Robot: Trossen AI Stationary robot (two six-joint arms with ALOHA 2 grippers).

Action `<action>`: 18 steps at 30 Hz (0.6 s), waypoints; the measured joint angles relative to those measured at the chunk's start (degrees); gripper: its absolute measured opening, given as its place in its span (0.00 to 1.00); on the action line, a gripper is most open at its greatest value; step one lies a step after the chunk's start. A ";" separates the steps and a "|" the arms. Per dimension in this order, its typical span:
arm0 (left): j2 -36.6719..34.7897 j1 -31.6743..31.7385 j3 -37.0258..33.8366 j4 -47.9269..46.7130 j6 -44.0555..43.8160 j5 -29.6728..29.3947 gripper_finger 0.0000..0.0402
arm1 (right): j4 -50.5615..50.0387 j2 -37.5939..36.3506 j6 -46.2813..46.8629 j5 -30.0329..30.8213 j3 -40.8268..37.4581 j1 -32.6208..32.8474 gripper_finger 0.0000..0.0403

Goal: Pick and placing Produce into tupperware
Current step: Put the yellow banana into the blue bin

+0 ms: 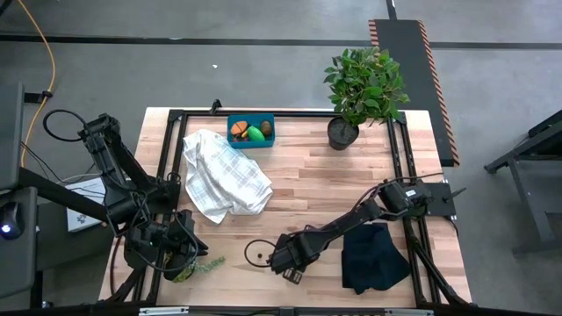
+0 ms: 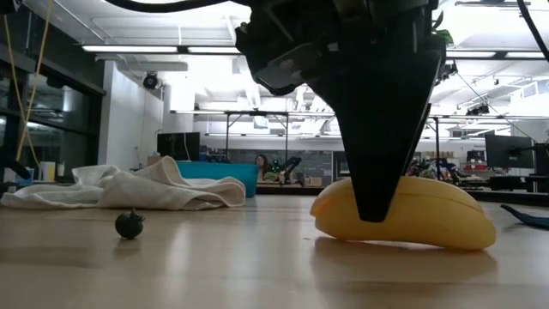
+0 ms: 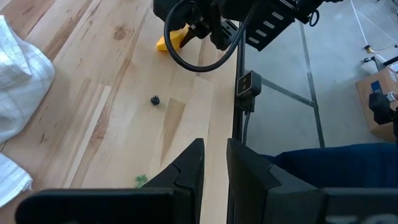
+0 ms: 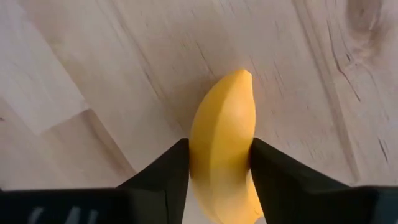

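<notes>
Right gripper [image 4: 214,171] straddles the banana [image 4: 225,149] on the table's near edge, fingers touching both its flanks, gripping it crosswise for a lift.

Tupperware [image 1: 250,131] sits far across the table, already holding produce. Left gripper [image 3: 214,165] waits nearly closed, empty.

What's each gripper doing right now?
Left gripper: fingers nearly shut, holding nothing.
Right gripper: fingers closed on the banana on the table.
</notes>
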 joint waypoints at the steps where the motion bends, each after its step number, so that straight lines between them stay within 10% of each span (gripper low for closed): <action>1: 0.00 -0.02 0.00 0.00 0.00 0.00 0.14 | 0.00 0.00 0.08 -0.02 0.00 0.00 0.34; 18: -0.02 0.04 0.00 0.19 -1.49 -7.73 0.14 | 3.43 0.04 -1.64 7.78 10.87 -3.06 0.32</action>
